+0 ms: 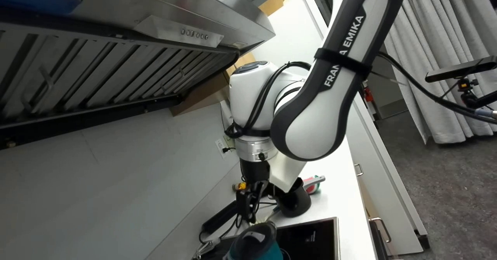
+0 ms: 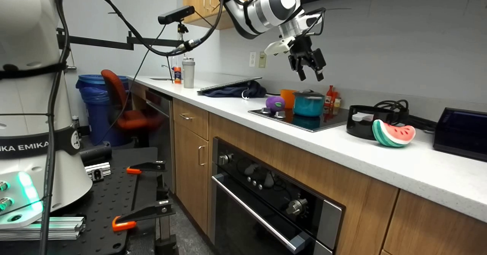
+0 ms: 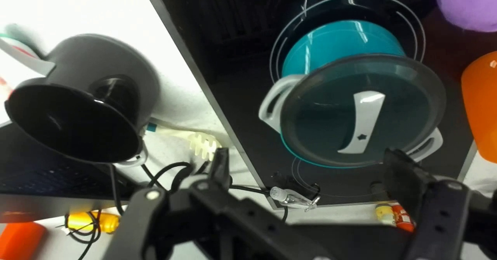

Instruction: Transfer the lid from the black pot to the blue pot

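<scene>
The teal-blue pot [image 2: 307,106] stands on the black cooktop; it also shows in the wrist view [image 3: 341,39] and at the bottom of an exterior view [image 1: 276,252]. A dark glass lid [image 3: 322,132] with a pale grey handle [image 3: 365,116] rests on top of the blue pot; it shows in both exterior views [image 2: 309,93] [image 1: 252,241]. The black pot [image 2: 357,130] stands on the counter beside the cooktop, and in the wrist view [image 3: 105,54] its top is uncovered. My gripper [image 2: 311,77] is open and empty above the blue pot, its fingers wide apart in the wrist view [image 3: 306,157].
A watermelon toy [image 2: 395,134] leans by the black pot. A purple toy [image 2: 275,103], an orange cup [image 2: 287,98] and sauce bottles [image 2: 329,98] surround the blue pot. A small glass bottle [image 3: 293,198] lies at the cooktop [image 3: 240,108] corner. A range hood [image 1: 128,70] hangs overhead.
</scene>
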Tool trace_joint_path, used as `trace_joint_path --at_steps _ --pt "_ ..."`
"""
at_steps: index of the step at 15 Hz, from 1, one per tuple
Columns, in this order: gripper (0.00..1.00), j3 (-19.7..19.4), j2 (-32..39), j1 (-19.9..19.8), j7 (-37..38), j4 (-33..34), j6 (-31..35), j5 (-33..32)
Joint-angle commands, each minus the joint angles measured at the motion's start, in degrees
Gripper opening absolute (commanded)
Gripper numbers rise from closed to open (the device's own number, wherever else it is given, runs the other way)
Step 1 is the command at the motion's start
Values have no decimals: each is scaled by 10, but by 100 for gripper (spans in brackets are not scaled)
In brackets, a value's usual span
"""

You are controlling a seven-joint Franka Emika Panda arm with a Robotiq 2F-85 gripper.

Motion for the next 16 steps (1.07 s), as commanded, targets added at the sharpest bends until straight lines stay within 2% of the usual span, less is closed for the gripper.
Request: trace_joint_path --at_steps 1,5,8,14,16 --pt "100 -22 -66 11 71 -84 27 -64" --pt "100 -25 -126 13 117 -148 6 -93" --pt "100 -16 -170 8 140 -194 -8 -91" --pt "100 -9 -254 0 241 -269 -26 -125" --pt "100 -6 -281 -2 262 -289 -36 -119"
